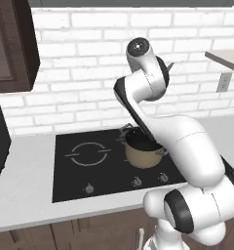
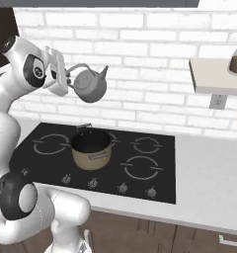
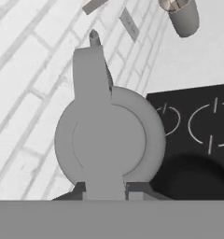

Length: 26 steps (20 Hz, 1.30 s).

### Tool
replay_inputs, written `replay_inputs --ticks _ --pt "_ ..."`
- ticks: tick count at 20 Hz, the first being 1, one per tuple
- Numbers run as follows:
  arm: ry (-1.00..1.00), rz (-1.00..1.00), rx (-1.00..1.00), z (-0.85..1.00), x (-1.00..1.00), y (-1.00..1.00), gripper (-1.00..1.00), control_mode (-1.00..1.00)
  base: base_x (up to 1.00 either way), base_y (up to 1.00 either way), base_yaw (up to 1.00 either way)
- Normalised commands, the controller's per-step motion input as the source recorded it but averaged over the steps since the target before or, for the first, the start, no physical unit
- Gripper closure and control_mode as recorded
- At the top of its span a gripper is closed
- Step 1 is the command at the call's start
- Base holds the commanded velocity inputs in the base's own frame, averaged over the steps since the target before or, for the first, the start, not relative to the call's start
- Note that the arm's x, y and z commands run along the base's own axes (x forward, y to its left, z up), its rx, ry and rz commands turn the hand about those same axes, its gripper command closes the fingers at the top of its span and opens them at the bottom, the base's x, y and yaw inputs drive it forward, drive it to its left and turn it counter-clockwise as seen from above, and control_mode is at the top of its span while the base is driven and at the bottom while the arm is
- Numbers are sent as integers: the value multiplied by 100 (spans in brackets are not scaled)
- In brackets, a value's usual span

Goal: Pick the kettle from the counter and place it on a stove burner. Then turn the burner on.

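Kettle (image 2: 90,85): squat, smooth silver-grey metal, thin arched wire handle, short spout at 1 o'clock; held in the air above the cooktop, in front of the white brick wall.
Gripper (image 2: 67,79): jaws pinched on the kettle's wire handle, at the kettle's 9 o'clock in the right base view.
Tan pot (image 2: 91,147): round, matte tan outside, dark inside, side handles; on the black glass cooktop (image 2: 155,185), below the kettle.
Stove burner (image 2: 141,168): thin grey broken ring with cross ticks, bare, at the pot's 3 o'clock.
Counter (image 2: 209,188): smooth pale slab.
Hand view: kettle's round lid and flat handle strap from above.
Arm: folded high, wrist turned sideways towards the wall.
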Motion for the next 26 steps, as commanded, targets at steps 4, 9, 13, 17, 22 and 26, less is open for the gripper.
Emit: replay_inputs --ticks 4,9,13,17,22,26 --pt "8 12 0 0 20 100 100 -100 0 0 0" --pt "8 14 1 0 21 100 100 -100 0 0 0" --pt "21 27 14 -1 19 100 100 -100 0 0 0" --pt "25 37 25 -46 11 100 100 -100 0 0 0" --pt "6 18 10 -47 5 59 100 -100 0 0 0" --pt "11 2 -24 -42 16 10 100 -100 0 0 0"
